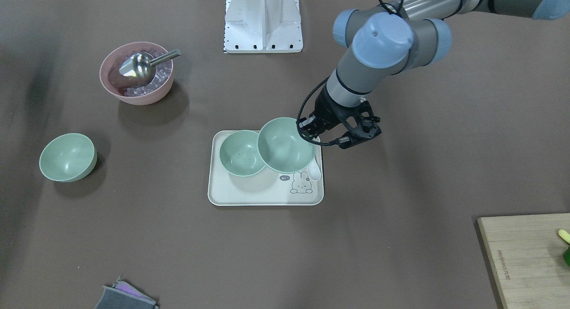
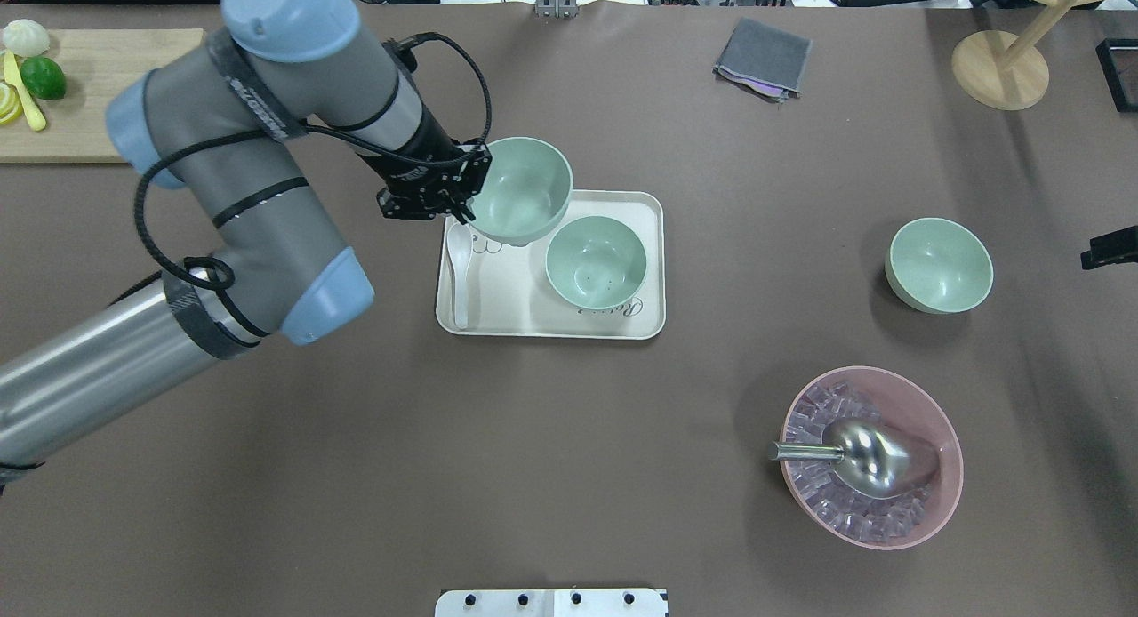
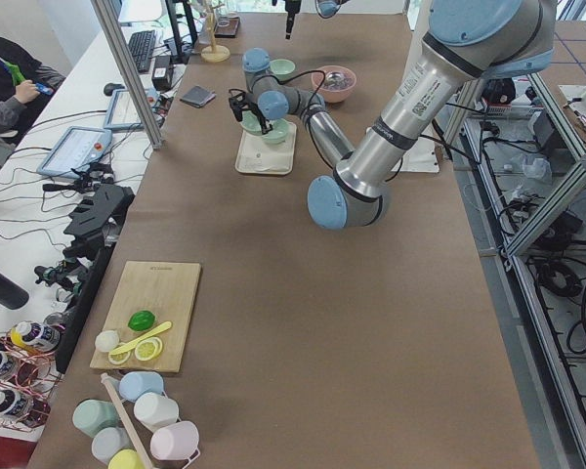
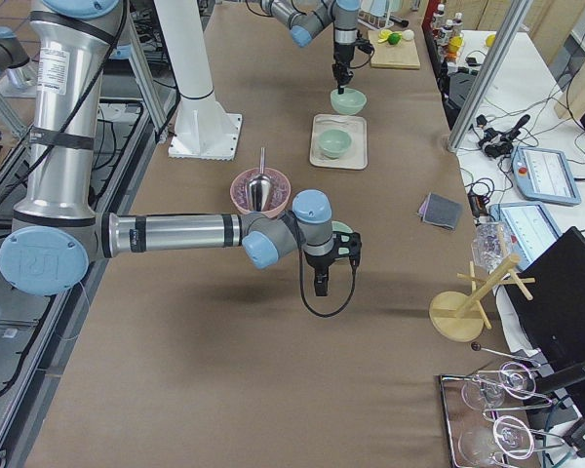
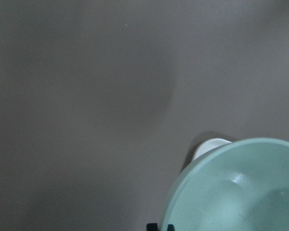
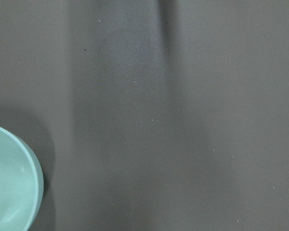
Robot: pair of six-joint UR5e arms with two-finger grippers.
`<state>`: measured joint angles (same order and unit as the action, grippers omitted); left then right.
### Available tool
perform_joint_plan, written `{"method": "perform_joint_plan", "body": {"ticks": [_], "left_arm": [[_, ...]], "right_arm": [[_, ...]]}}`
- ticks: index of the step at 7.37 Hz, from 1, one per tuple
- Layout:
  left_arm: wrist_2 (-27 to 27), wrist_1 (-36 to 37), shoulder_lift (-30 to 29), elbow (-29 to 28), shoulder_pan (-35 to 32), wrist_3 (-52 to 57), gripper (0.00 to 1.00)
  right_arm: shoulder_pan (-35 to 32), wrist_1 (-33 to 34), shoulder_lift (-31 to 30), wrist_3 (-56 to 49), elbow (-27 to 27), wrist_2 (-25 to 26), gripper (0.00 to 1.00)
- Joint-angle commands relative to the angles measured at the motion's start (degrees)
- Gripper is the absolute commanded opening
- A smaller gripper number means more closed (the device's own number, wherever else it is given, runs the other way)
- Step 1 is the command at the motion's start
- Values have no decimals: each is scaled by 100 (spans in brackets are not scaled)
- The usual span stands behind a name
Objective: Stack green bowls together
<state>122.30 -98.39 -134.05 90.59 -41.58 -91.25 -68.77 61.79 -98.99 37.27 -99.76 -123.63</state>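
My left gripper (image 1: 311, 137) is shut on the rim of one green bowl (image 1: 285, 144) and holds it above the left end of a cream tray (image 1: 262, 195). That bowl also shows in the overhead view (image 2: 520, 190) and in the left wrist view (image 5: 241, 187). A second green bowl (image 2: 596, 263) sits upright on the tray beside it. The third green bowl (image 2: 939, 266) stands alone on the table at the right. My right gripper (image 2: 1109, 246) hangs just beyond it at the view's edge; I cannot tell whether it is open or shut.
A white spoon (image 2: 460, 270) lies on the tray under the held bowl. A pink bowl (image 2: 942, 501) holds ice and a metal scoop. A cutting board (image 2: 80, 101) with fruit, a grey cloth (image 2: 763, 59) and a wooden stand (image 2: 1000, 70) lie along the far edge.
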Motion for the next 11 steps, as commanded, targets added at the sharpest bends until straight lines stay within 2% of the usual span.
{"method": "perform_joint_plan", "body": {"ticks": [1, 4, 11], "left_arm": [[-669, -5, -515, -435, 553, -463, 0], [-769, -66, -648, -805, 660, -455, 0], [-945, -102, -640, -911, 836, -455, 0]], "right_arm": [[-5, 0, 3, 0, 0, -3, 100], [-4, 9, 3, 0, 0, -3, 100], [4, 9, 3, 0, 0, 6, 100]]}}
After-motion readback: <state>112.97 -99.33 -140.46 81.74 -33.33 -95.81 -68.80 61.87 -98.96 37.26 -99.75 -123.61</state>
